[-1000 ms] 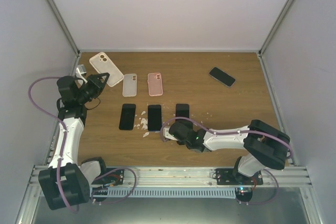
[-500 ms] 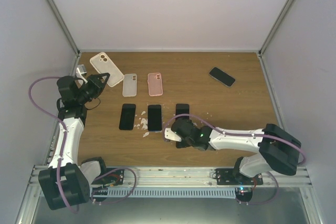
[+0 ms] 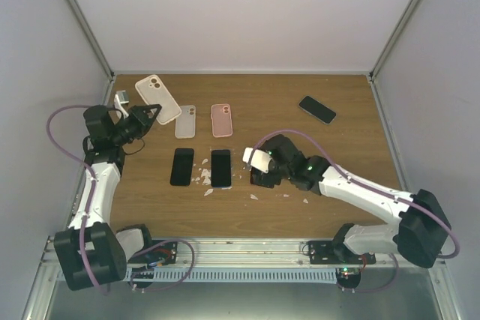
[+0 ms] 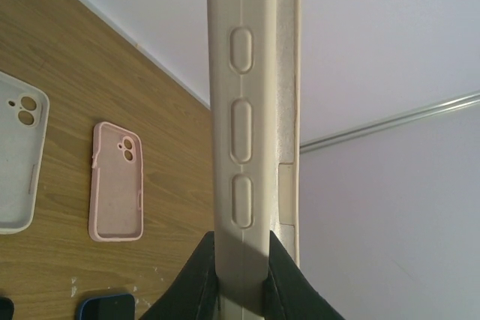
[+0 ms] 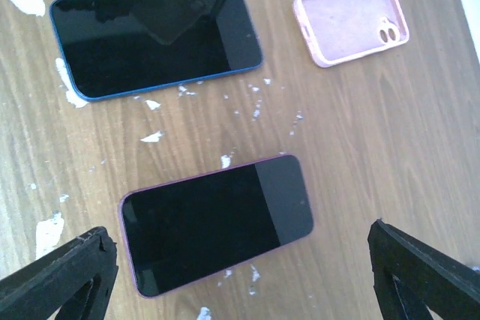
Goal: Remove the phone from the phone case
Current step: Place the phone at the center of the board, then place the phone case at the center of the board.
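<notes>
Far left over the table point(image 3: 337, 155), the cream case point(image 4: 244, 133) is pinched by the left gripper point(image 3: 146, 116) while the right gripper point(image 5: 240, 264) is spread above the bare phone point(image 5: 217, 222), judged already out and laid mid-table; a clean lift away is needed next.

On a wooden table point(image 3: 337, 155), a pink case point(image 3: 221, 120) and a pale case point(image 3: 185, 121) lie side by side, empty. White flakes point(image 3: 202, 178) litter the middle. A dark phone point(image 3: 317, 109) lies apart, far right.
</notes>
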You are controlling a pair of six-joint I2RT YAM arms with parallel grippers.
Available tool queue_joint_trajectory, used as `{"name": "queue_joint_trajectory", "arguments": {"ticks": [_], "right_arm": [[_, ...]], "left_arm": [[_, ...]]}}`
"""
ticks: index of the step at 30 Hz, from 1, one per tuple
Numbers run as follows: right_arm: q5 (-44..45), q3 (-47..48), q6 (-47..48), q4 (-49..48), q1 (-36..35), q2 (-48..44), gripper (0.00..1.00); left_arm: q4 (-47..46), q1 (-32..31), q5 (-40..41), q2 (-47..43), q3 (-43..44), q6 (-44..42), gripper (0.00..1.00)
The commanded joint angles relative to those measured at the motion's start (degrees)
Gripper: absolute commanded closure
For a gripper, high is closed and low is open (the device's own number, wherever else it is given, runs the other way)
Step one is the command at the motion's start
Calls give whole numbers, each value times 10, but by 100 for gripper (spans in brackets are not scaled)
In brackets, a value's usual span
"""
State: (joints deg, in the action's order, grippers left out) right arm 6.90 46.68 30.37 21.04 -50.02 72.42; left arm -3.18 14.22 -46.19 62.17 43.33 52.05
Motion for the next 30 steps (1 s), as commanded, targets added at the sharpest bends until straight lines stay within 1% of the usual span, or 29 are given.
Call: {"name": "queue_joint_trajectory", "arguments": {"ticks": [1,5,8,13,15,20,26,30], "right_arm": [[-54,31,-24,43,48,-20,8],[-85,34,-47,47,95,-23,7],[-130,51,-72,58,135,-18,7],[-202,95,-106,81,221,-5,6],[-214,102,-112,84,245,-3,6],[-239,113,-122,90,291,5,5],[-266,128,-133,96,339,28,4],[-276,139,-135,99,360,45,4]], "left_arm": [[-19,-19,-35,33,47,-46,100],[-1,-48,-40,66,83,-77,100],[4,-79,-35,89,110,-98,100],[25,-136,-29,143,163,-159,100],[41,-176,-29,170,190,-177,100],[74,-233,-34,253,256,-218,100],[75,-296,-27,354,316,-224,100],[62,-329,-10,423,337,-214,100]]}}
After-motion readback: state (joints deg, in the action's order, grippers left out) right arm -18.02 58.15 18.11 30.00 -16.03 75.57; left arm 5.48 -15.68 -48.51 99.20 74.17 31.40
